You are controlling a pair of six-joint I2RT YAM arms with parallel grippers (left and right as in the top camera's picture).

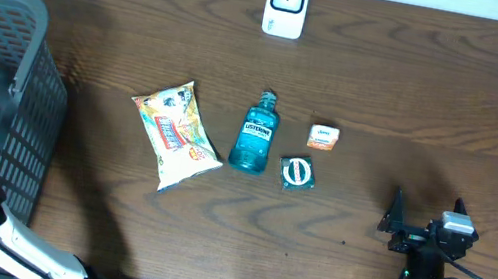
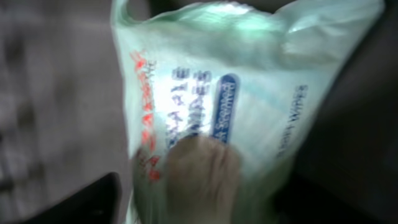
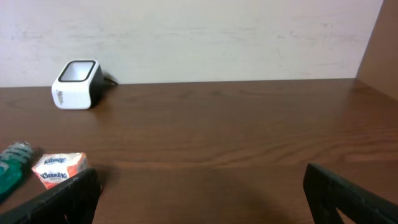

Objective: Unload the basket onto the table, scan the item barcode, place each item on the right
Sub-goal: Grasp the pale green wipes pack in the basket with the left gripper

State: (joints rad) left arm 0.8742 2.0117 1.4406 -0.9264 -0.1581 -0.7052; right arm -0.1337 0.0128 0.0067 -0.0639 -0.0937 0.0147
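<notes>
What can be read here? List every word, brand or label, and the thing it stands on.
"LISTERINE": blue mouthwash bottle.
"Kleenex": small tissue pack.
"WIPES": wipes pack; its other print is blurred.
Snack bag, round packet, scanner: print too small to read.

A dark brown wood-grain desk [image 1: 456,113] fills the view — soft, even light on it, faint shadows. Along its far edge rises a pale, off-white wall [image 3: 236,37]; at far right, a brown panel [image 3: 382,50].
</notes>
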